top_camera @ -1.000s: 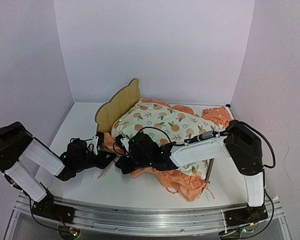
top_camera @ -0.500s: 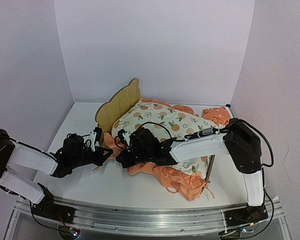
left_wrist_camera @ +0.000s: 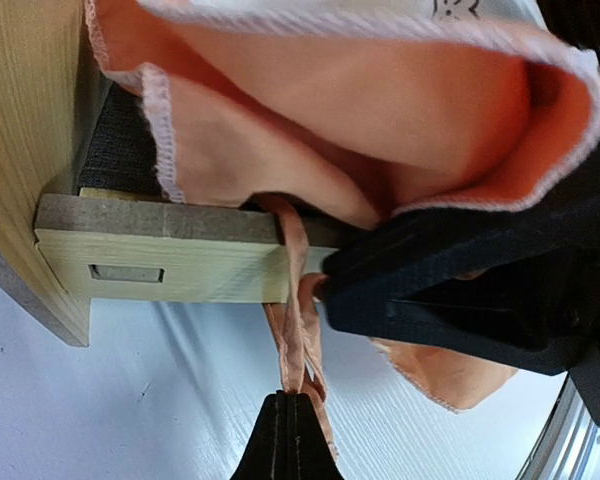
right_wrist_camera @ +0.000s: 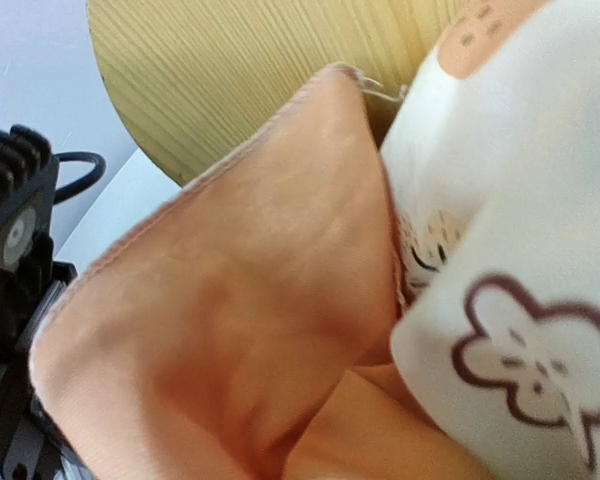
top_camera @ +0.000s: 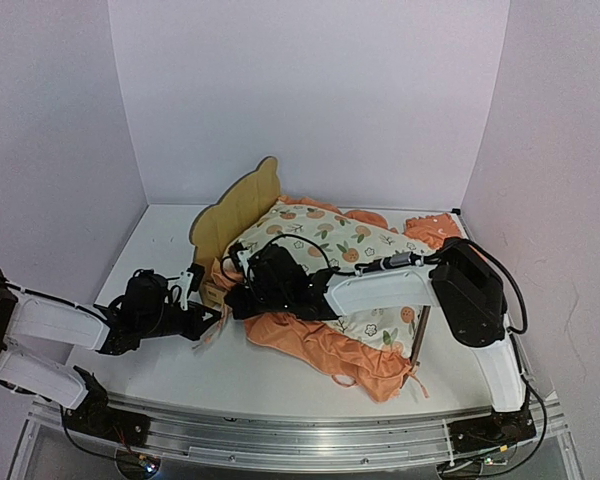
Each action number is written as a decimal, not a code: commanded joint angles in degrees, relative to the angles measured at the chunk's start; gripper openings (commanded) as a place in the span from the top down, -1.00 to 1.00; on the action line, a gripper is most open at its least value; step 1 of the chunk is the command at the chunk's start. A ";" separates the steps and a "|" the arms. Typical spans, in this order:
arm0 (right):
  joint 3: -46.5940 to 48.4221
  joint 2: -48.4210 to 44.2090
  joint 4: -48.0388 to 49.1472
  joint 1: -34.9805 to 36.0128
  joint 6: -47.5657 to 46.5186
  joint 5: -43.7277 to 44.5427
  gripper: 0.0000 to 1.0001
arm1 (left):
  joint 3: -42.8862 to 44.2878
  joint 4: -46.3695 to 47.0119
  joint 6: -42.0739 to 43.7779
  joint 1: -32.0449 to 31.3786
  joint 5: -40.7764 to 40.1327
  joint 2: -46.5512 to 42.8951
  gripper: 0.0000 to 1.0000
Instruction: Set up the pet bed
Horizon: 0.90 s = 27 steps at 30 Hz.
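The bed (top_camera: 242, 205) sits mid-tabletop (top_camera: 160, 240), its headboard toward the back left corner. The left gripper (left_wrist_camera: 292, 400) is clamped on the thin orange tie (left_wrist_camera: 298, 300) of the pad (top_camera: 330, 240). The right gripper (top_camera: 242, 292) looks closed on the ruffle (right_wrist_camera: 230, 270). Opposed pulls could tear the tie or drag the light frame.

Pale wood pet bed (top_camera: 238, 207), orange-print pad (top_camera: 340, 238)

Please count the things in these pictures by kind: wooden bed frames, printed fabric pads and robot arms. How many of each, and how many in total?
wooden bed frame: 1
printed pad: 1
robot arms: 2 (left arm, right arm)
Total: 4
The orange cloth at the far right may be part of the pad; I cannot tell, so it is not counted.
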 commanded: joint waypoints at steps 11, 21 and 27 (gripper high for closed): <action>-2.44 0.86 -2.56 -0.26 1.58 0.49 1.00 | 2.56 -3.61 0.41 0.01 -3.19 -2.68 1.00; -2.68 -0.51 -3.03 -0.20 1.00 -0.83 1.00 | 1.73 -2.63 2.08 0.20 -5.00 -2.27 1.00; 0.87 2.42 -7.27 0.55 0.09 1.31 1.00 | 0.39 2.91 6.01 0.36 1.73 -3.92 1.00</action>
